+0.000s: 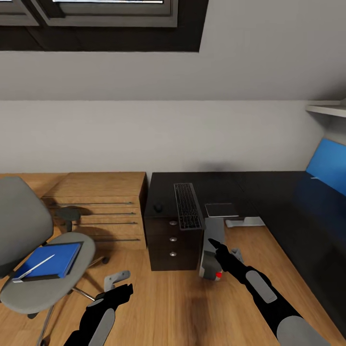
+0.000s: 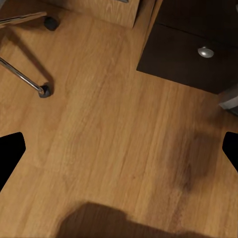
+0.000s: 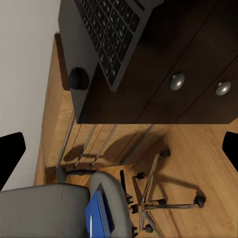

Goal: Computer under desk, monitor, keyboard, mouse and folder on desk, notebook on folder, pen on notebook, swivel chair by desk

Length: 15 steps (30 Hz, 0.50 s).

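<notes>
The grey swivel chair (image 1: 29, 250) stands at the left with the blue folder (image 1: 48, 259) on its seat and the white pen (image 1: 33, 268) lying on the folder. On the black desk (image 1: 269, 192) the keyboard (image 1: 188, 205) overhangs the front edge, with the mouse (image 1: 157, 208) to its left and a dark, pale-edged rectangle, seemingly the notebook (image 1: 221, 210), to its right. The silver computer (image 1: 210, 257) stands beside the drawer block. My right gripper (image 1: 216, 246) hovers open over the computer. My left gripper (image 1: 117, 284) is open above the floor near the chair.
A light-wood drawer cabinet (image 1: 96, 206) sits between chair and desk. The chair's chrome legs and a caster (image 2: 44, 90) spread over the floor near the drawer block (image 2: 183, 49). A blue panel (image 1: 329, 166) stands at the desk's far right, under a wall shelf (image 1: 329, 109).
</notes>
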Tool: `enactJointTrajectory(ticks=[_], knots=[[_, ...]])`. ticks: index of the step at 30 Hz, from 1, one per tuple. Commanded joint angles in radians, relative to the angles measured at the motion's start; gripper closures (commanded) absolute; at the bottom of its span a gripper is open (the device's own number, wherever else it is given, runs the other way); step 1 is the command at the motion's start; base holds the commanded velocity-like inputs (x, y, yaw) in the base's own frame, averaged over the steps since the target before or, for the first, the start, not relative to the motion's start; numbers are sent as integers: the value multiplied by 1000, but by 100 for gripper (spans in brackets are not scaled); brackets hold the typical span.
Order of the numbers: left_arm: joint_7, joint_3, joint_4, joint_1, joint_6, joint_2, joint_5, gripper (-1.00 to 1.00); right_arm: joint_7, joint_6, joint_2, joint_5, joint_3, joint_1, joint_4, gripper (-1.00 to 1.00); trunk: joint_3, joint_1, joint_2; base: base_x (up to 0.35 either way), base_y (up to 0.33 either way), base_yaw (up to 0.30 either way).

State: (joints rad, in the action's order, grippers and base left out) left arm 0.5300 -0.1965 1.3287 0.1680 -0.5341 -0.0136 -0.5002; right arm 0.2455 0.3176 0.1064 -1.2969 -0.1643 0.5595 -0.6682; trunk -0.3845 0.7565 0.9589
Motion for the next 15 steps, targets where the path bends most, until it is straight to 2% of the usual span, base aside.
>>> enactJointTrajectory(ticks=[1, 15], knots=[[10, -1, 1, 1, -1, 0, -11, -100, 2, 3, 1, -7, -3, 1, 0, -100, -4, 4, 8, 0, 0, 0], [10, -3, 0, 1, -1, 0, -11, -100, 0, 5, 1, -5, -3, 1, 1, -100, -48, 58, 106, 0, 0, 0]])
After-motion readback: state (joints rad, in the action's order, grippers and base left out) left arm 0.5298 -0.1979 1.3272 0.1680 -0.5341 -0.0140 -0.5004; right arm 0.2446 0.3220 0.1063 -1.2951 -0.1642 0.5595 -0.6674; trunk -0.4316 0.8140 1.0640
